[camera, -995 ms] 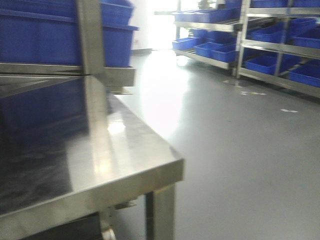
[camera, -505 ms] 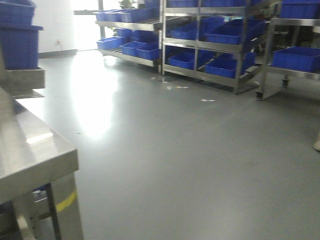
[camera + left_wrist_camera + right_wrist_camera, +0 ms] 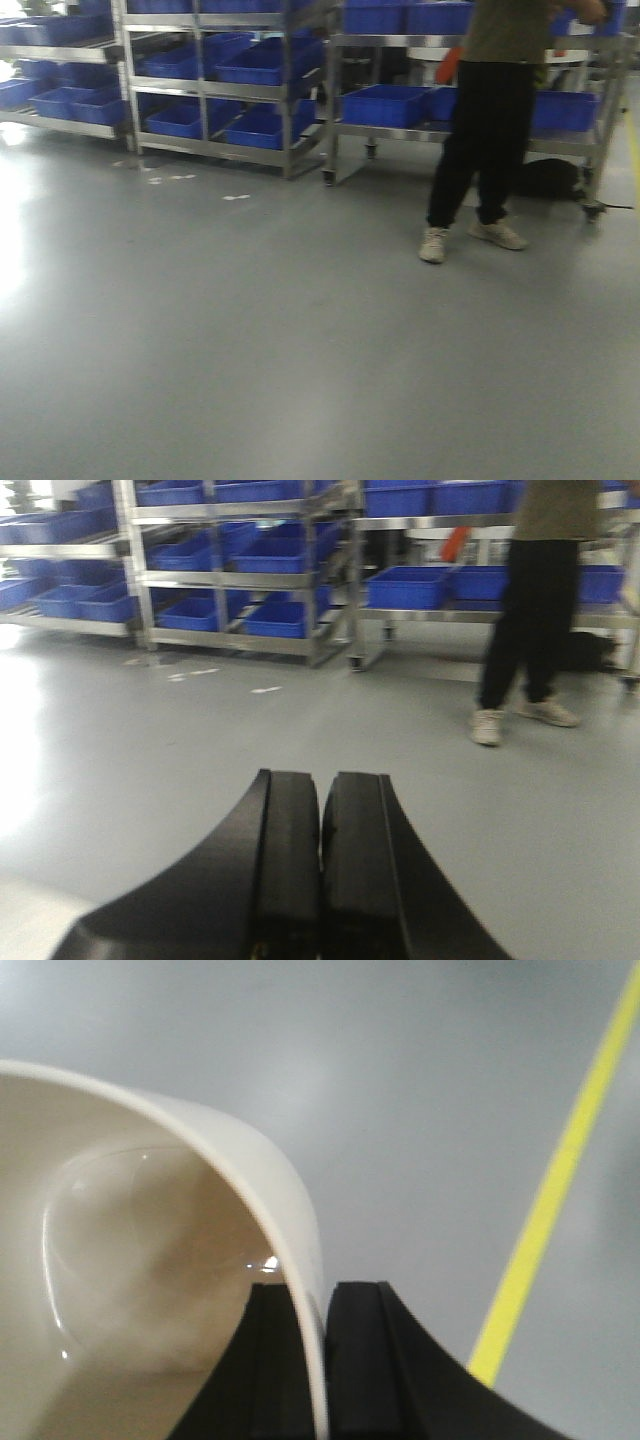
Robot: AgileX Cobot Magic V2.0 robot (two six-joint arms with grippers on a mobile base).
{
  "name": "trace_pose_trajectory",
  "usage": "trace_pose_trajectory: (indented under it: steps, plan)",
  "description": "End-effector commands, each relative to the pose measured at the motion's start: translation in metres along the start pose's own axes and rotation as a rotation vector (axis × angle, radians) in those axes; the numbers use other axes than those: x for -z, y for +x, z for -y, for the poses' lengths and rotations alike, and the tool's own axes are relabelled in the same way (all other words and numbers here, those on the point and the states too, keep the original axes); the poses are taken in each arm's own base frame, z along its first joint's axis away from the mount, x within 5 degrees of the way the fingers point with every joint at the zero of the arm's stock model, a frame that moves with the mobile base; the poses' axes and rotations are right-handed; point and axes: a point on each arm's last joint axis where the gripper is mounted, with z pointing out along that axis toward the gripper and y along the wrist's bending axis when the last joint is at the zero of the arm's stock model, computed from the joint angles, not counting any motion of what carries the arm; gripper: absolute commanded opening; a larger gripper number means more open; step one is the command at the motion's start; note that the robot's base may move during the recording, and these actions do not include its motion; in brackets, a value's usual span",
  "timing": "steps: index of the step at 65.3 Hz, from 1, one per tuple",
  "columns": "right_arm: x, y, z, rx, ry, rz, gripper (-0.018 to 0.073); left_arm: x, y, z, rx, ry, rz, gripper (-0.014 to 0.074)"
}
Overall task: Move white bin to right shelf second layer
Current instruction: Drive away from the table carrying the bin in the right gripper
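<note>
Wall of white bin [image 3: 150, 1260] inside right pincer [image 3: 322, 1295], clamped tight (left pincer [image 3: 321, 780] fully together).

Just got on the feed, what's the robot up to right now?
The right gripper is clamped on the wall of the white bin, one finger inside and one outside, holding it over the grey floor beside a yellow line. The left gripper is shut and empty. Ahead, across open floor, stand steel racks loaded with blue crates, with a person standing at one of them. The bin is not yet on any shelf.
</note>
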Motion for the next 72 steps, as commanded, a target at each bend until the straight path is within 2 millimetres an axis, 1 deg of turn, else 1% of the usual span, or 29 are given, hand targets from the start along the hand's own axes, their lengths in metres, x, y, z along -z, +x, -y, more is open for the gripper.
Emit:
trace_pose_trajectory:
  steps: [1,72]
  plan:
    - [0.0054,-0.0151,-0.0011,0.004,-0.009,0.108,0.0053,-0.0003,0.004,-0.0001,0.009,-0.003,0.061,0.0085]
    - [0.0054,-0.0151,-0.0011,0.004,-0.009,0.108,0.0053,-0.0003,0.004,-0.0001,0.009,-0.003,0.061,0.0085]
